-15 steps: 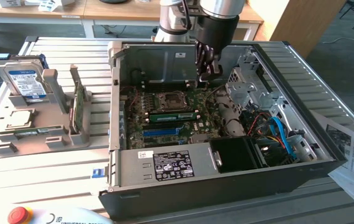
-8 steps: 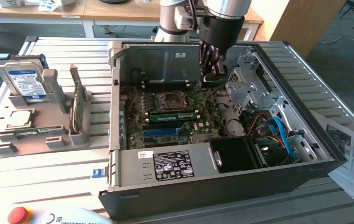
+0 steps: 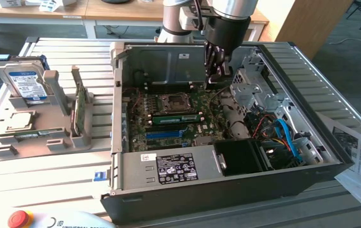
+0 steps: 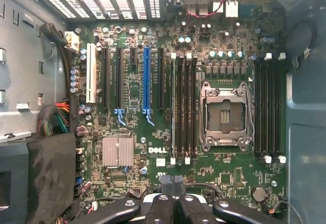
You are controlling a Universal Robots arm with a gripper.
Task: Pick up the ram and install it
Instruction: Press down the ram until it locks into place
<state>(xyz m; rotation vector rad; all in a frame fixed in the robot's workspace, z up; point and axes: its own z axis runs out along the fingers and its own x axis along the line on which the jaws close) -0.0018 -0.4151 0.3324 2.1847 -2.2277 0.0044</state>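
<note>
Saw slatted table (image 3: 60,52) carrying open PC case (image 3: 231,190), side panel off, four walls boxing in the interior. Saw motherboard (image 3: 143,114) flat on case floor, with free room above it toward the exterior view's left wall. Noted exterior view's right half of case crowded by drive cage (image 3: 251,90), cables (image 3: 283,133) and black shroud (image 3: 244,156), leaving tight margins there. Noted grey parts tray (image 3: 41,148) on table just beside case, on the exterior view's left. Saw hard drive (image 3: 24,83) upright at tray's far end, wider green card (image 3: 77,107) on edge along tray's case-side rim, second green stick (image 3: 33,134) lying flat near tray's near end.

Found gripper (image 3: 217,76) inside case, hanging above the board well clear of the far wall and just beside drive cage, with little side room. Read jaws as closed with nothing between them, fingers (image 4: 159,208) together in wrist view.

Found the ram (image 3: 175,118) seated on edge in a motherboard slot, between CPU socket (image 3: 170,100) and blue slot (image 3: 167,134), apart from gripper, with clear space above its top edge
</note>
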